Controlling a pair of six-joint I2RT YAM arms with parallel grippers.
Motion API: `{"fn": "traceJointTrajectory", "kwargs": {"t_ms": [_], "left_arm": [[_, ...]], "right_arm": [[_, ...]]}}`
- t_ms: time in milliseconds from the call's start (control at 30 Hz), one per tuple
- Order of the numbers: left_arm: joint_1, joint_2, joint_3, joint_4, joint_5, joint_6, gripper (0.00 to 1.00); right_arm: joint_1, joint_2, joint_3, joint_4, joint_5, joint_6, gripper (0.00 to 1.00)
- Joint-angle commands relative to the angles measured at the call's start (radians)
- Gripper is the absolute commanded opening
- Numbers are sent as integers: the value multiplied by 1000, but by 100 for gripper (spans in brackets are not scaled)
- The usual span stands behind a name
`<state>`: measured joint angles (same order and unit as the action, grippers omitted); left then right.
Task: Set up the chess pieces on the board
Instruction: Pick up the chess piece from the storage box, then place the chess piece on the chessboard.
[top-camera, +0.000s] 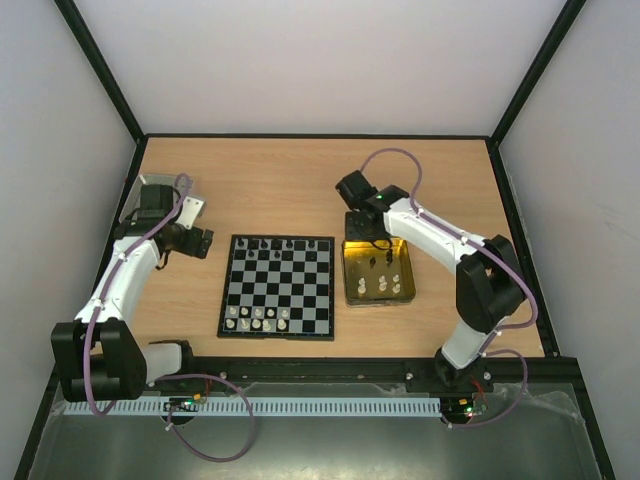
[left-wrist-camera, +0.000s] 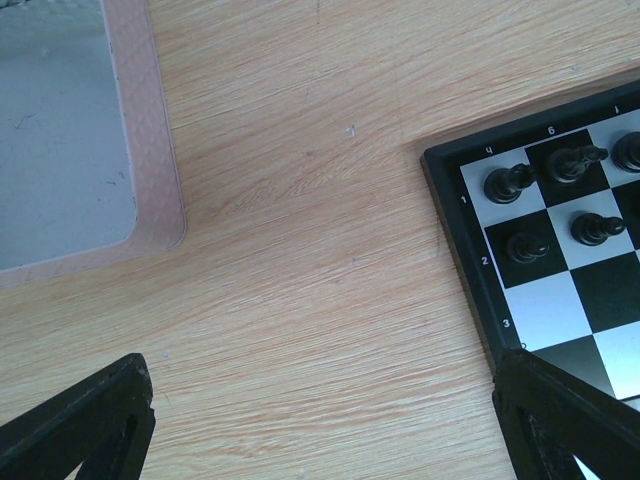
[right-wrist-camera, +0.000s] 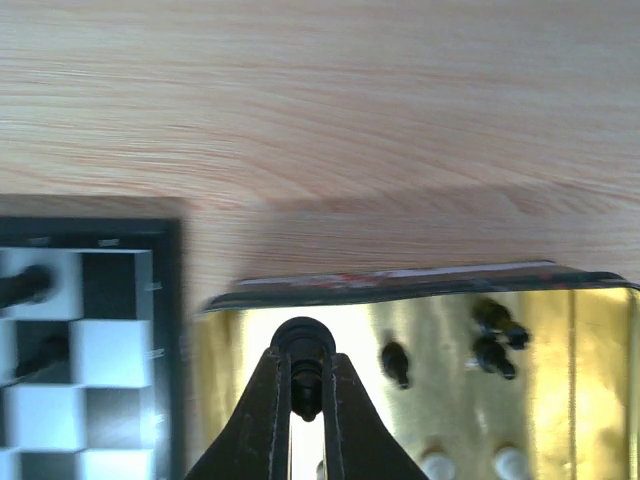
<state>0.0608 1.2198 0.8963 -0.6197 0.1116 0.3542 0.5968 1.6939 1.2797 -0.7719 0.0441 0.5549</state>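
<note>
Gold tin forms the tray (right-wrist-camera: 580, 380), which sits just beside the board (right-wrist-camera: 100, 360). Above it, the right gripper (right-wrist-camera: 305, 390) is clamped shut on a black piece (right-wrist-camera: 303, 345); that piece is off the tray floor. To do this well, I judge it should stay above the tray wall while crossing. It should carry the piece upright and set it on a free square at the black end without nudging its neighbours. The tray also holds other black pieces (right-wrist-camera: 495, 340) toward its far wall and white pieces (right-wrist-camera: 510, 462) nearer. The left gripper (left-wrist-camera: 320, 400) hangs wide open over the table by the board's corner, holding nothing.
</note>
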Motion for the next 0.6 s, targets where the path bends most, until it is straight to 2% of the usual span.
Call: {"fn": "traceJointTrajectory", "kwargs": {"t_ms": [0,233,567], "left_arm": [[-4,-16,-23,-2,-7,-4,93],[-4,-21,-27,-4,-6,-3,93],[-4,-14,-24,-2,-9,-1,93]], "right_arm": [[104,18,163,-104,40,44,2],[193,140,363,-155,43,61,2],[259,258,455,-147,13,68,2]]}}
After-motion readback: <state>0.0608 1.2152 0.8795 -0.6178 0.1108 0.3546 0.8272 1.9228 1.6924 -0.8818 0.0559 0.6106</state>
